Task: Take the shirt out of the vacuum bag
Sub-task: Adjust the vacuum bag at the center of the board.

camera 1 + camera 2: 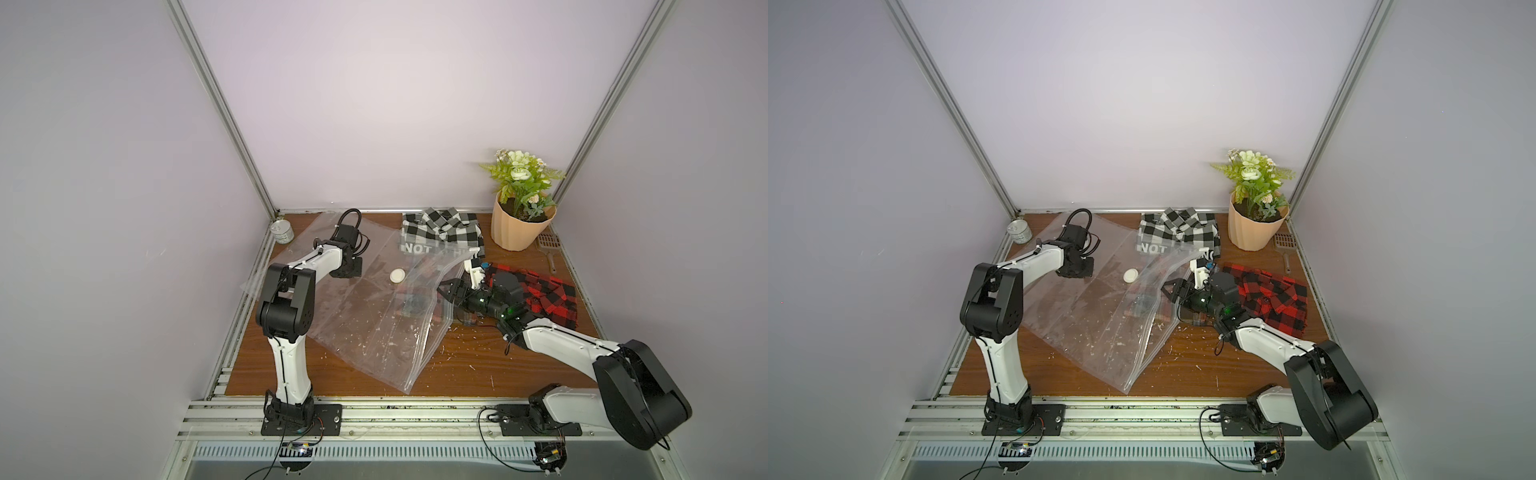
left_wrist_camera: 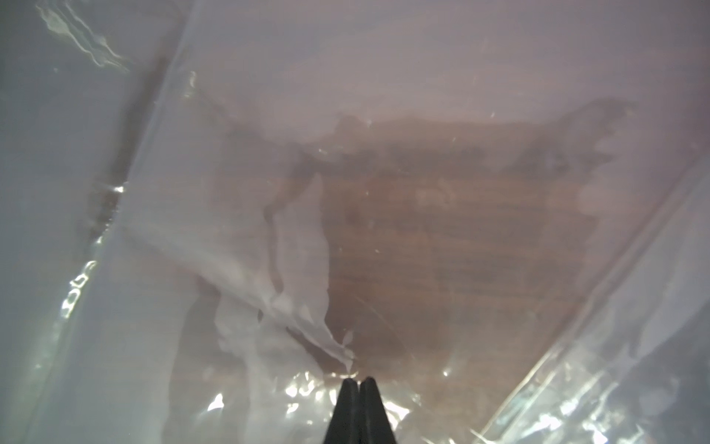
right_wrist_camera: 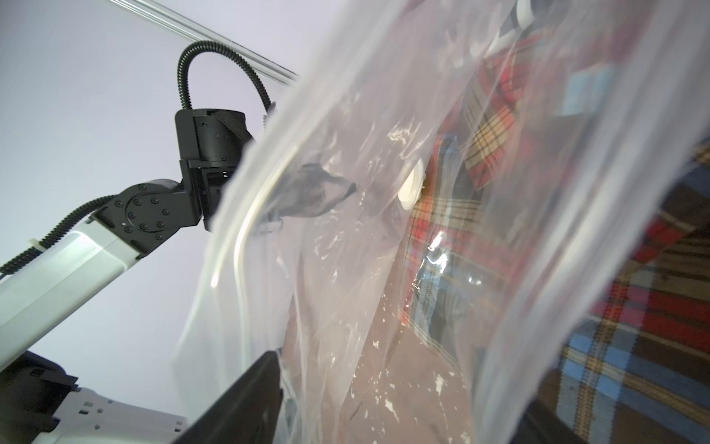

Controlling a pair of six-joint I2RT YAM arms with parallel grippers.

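The clear vacuum bag (image 1: 353, 328) lies spread over the middle of the table in both top views, its white valve disc (image 1: 397, 275) facing up. My left gripper (image 2: 358, 380) is shut, its tips pinching the bag's film near the far left part (image 1: 348, 271). A red, blue and tan plaid shirt (image 3: 442, 230) shows through the film at the bag's mouth. My right gripper (image 1: 445, 289) stands open at that mouth, above the shirt. One black finger (image 3: 249, 396) is outside the film, and loose film hangs between the jaws.
A black-and-white checked shirt (image 1: 440, 230) lies at the back and a red-and-black checked one (image 1: 540, 299) at the right. A potted plant (image 1: 521, 226), a brown scoop (image 1: 546, 249) and a tin can (image 1: 282, 232) stand along the back. The bag's zip edge (image 1: 430, 336) runs toward the front.
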